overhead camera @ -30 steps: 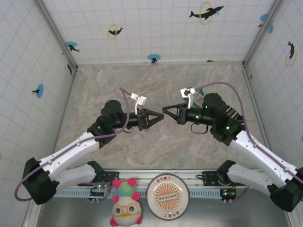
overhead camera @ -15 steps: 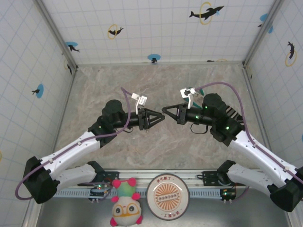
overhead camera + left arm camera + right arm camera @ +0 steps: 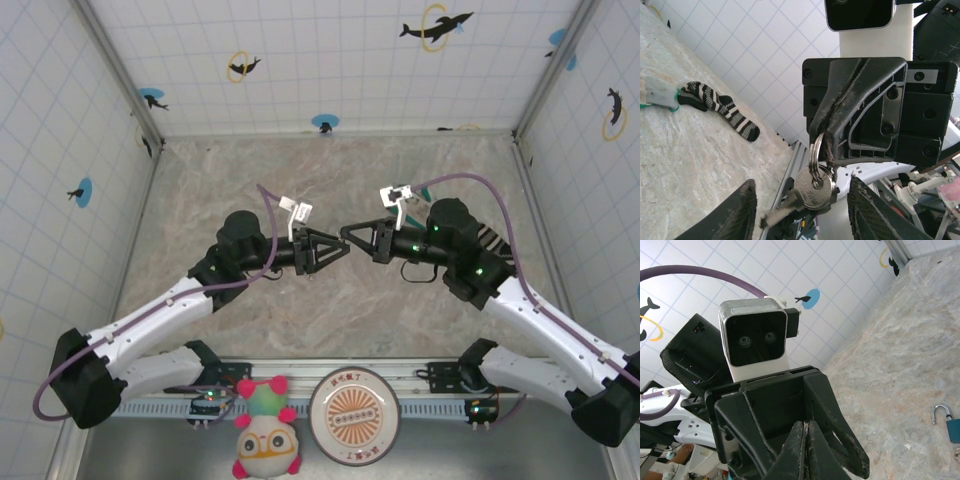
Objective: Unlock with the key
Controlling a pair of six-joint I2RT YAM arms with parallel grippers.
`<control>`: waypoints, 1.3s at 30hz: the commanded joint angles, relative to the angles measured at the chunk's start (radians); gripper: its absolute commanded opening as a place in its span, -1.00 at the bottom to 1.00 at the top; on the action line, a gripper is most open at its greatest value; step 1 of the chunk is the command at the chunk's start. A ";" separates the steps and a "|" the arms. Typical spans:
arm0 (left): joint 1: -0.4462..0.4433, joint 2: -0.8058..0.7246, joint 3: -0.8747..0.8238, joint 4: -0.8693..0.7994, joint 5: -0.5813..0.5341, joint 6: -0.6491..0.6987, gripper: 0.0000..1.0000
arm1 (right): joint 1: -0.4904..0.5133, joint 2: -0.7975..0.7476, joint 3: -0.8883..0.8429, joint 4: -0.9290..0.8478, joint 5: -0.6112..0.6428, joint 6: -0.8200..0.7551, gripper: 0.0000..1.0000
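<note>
The right gripper (image 3: 826,147) is pinching the ring (image 3: 815,155) with its jaws pressed together, and the key (image 3: 816,192) is dangling from it in the air, blade slanting downward. The left gripper (image 3: 332,249) is facing it tip to tip with jaws spread, its fingers (image 3: 742,212) flanking the key on either side without touching it. The padlock (image 3: 949,424) is lying on the table (image 3: 900,335), well apart from the key, and its shackle is looking swung free, though it is small at the frame's edge. So the lock may be open already; if not, seating the blade and turning it are remaining
</note>
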 commanded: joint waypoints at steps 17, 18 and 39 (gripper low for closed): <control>-0.006 -0.040 0.026 -0.045 -0.014 0.033 -0.52 | -0.016 -0.015 -0.013 -0.018 0.014 -0.043 -1.00; -0.006 -0.040 0.025 -0.046 -0.015 0.033 -0.53 | -0.016 -0.016 -0.013 -0.018 0.013 -0.044 -1.00; -0.006 -0.032 0.023 -0.061 -0.044 0.036 -0.10 | -0.031 -0.040 -0.021 -0.016 -0.001 -0.036 -1.00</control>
